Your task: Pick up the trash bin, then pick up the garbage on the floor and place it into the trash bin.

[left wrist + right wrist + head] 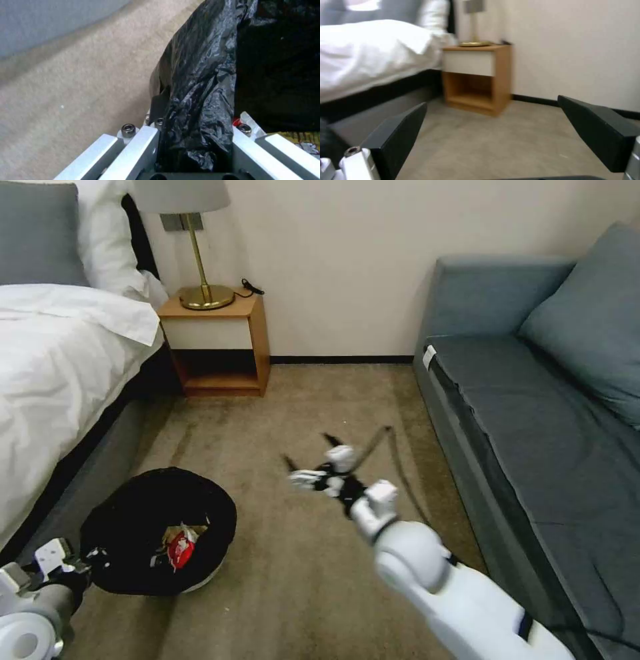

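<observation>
The trash bin point(223, 510), lined with a crinkly black bag point(200, 75), hangs low at my front left beside the bed. My left gripper point(87, 565) is shut on the bin's near rim, and in the left wrist view my left gripper point(196, 127) has bunched bag between its metal fingers point(140, 147). Garbage lies inside the bin: a red-white packet point(180, 550) and a gold-brown wrapper point(296, 137). My right gripper point(307, 449) hovers open over the carpet to the right of the bin. Nothing sits between its black fingers point(400, 135).
A white bed point(60, 360) runs along the left. A wooden nightstand point(220, 340) with a brass lamp point(200, 247) stands against the far wall. A grey-blue sofa point(533, 413) lines the right. Beige carpet point(300, 400) stretches between them.
</observation>
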